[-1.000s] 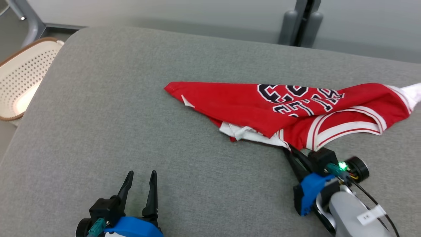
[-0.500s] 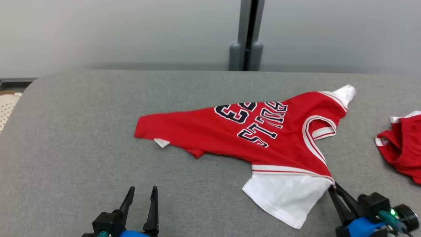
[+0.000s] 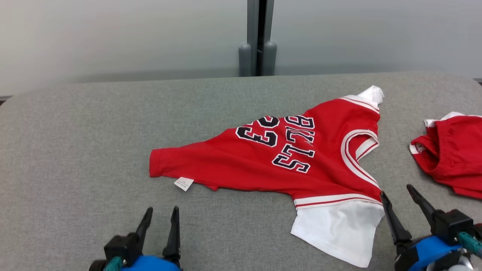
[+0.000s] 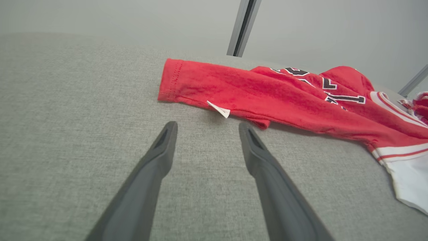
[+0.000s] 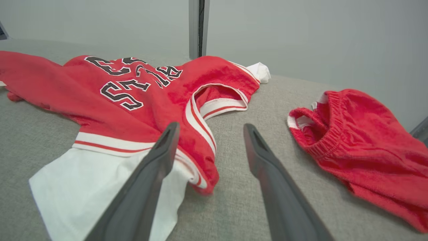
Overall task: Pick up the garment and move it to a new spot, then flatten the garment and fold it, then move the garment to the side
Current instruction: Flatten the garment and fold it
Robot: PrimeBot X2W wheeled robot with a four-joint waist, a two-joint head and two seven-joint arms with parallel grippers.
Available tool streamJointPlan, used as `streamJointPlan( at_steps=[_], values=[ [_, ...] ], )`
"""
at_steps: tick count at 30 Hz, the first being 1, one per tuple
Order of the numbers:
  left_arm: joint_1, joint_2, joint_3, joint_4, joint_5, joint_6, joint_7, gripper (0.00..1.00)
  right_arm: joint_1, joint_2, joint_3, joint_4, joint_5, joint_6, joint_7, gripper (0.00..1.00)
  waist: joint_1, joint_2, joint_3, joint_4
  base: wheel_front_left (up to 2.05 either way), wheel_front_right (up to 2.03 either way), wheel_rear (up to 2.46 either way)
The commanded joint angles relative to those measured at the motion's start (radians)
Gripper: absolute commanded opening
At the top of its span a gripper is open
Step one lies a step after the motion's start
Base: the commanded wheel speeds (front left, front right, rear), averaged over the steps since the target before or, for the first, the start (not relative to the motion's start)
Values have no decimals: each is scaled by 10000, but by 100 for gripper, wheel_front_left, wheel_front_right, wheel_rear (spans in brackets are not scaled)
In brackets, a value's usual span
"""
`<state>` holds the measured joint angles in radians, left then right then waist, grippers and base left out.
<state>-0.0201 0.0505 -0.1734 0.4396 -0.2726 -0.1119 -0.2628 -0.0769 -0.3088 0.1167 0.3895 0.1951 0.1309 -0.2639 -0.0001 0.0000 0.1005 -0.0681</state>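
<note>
Head view. Red jersey point(image 3: 286, 158) lies spread but rumpled on the grey cushion point(image 3: 94, 131), from the centre to the centre-right of the frame. Black "23" and block letters face up, skewed. Hem end points to the frame's left, with a small white tag point(image 3: 183, 183) sticking out at its lower edge. One white sleeve point(image 3: 339, 233) fans out at lower right. Another bit of white peeks out at the jersey's upper right tip. White-and-red striped trim rings an opening on the jersey's right side.

Left gripper point(image 3: 162, 208), lower left of frame: fingers wide apart, nothing between them, clear of the jersey. In the left wrist view the fingertips point toward the tag and hem, with bare cushion beneath them.

Right gripper point(image 3: 396, 190), lower right of frame: fingers spread just as wide, holding nothing. The fingertip nearer the frame's centre sits just beside the jersey's corner, where striped trim meets white sleeve; cannot tell whether it touches. In the right wrist view that finger crosses the sleeve and the other lies over bare cushion.

Second red garment point(image 3: 452, 154), with an elastic band and white trim, is bunched at the right edge, apart from the jersey.

Dark post point(image 3: 258, 37) stands against a pale wall point(image 3: 113, 37) behind the cushion, upper centre.
</note>
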Motion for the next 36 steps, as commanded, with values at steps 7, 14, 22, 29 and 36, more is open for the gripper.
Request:
streamJointPlan(
  at_steps=[7,14,22,29,36],
  values=[
    [-1610,4,624,623,52,66,-28,100,-553,466,-141,-803,-321,-3,-2,100,1,0,850,-58,0,0,0],
    [-3234,39,1468,2102,291,125,-28,100,-1153,902,282,-1008,-427,-3,-3,100,1,0,1668,-386,0,0,0],
    [-3984,132,1963,3441,540,49,-20,100,-1396,1027,304,-950,-398,-3,-3,100,1,0,2054,-639,0,0,0],
    [-3839,78,1998,3406,725,-46,-6,0,-1321,1191,151,-848,-389,-2,-3,100,1,0,1807,-538,0,0,0],
    [-2943,7,1981,1970,420,-104,-26,0,-861,1508,-33,-597,-268,-3,-2,100,1,0,903,-47,0,0,0]
  ],
)
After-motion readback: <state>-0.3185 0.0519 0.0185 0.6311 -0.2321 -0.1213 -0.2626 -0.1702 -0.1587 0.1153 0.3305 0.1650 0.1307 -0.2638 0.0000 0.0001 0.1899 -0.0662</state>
